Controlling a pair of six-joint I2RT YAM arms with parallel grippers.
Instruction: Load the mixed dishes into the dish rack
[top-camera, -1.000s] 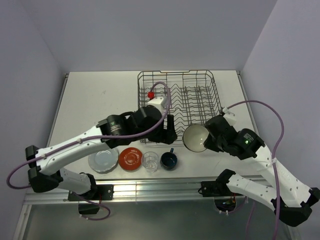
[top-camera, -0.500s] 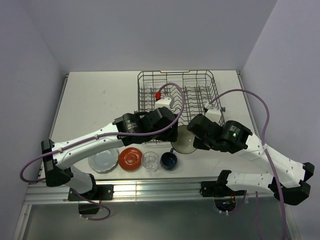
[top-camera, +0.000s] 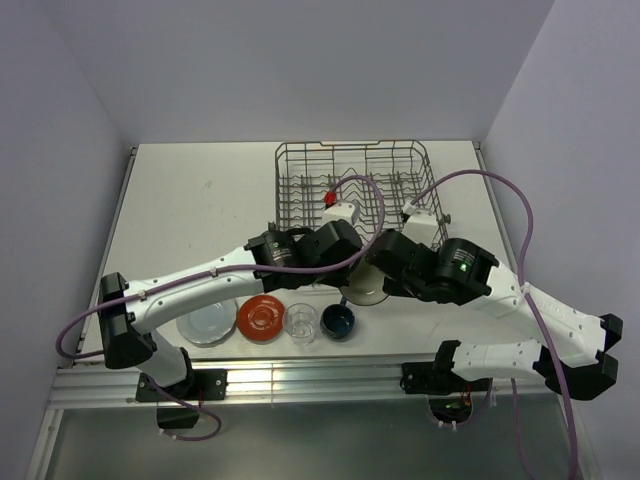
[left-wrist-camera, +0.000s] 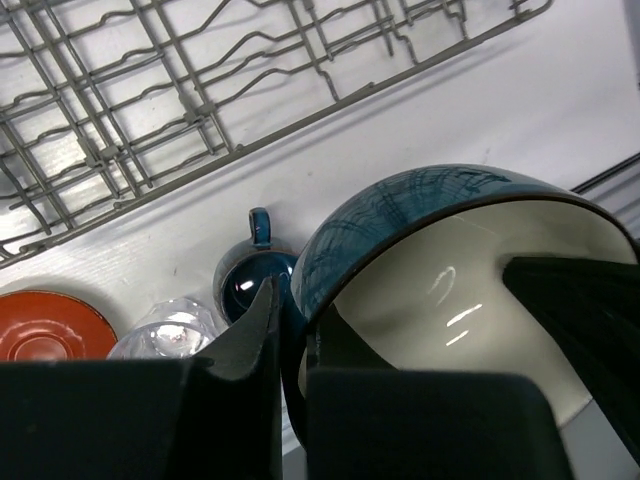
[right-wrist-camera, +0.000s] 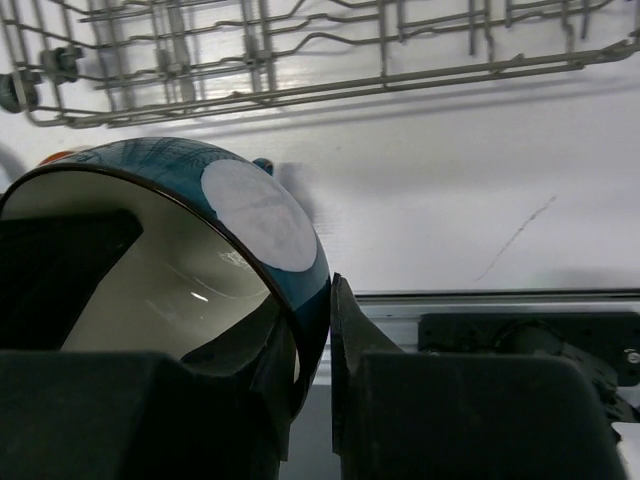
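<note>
Nearest, in a row on the table (top-camera: 190, 200): pale blue-grey plate (top-camera: 207, 321), red-orange plate (top-camera: 264, 317), clear glass tumbler (top-camera: 300, 320), dark blue mug (top-camera: 338, 320). Set side by side, all outside the rack, not yet loaded.

Just beyond the mug: cream bowl (top-camera: 365, 285), held tilted on edge, off the table, short of the rack's near wall.
- Left gripper (left-wrist-camera: 295, 322) pinching one side of the rim, one finger against the dark outside, the other within.
- Right gripper (right-wrist-camera: 315, 322) clamped on the opposite side likewise.
- Double grip probably a hand-over between arms, to re-seat the bowl for standing among the tines; right arm about to release.

Farthest: dish rack (top-camera: 400, 185), no dish seen among its visible tines.
</note>
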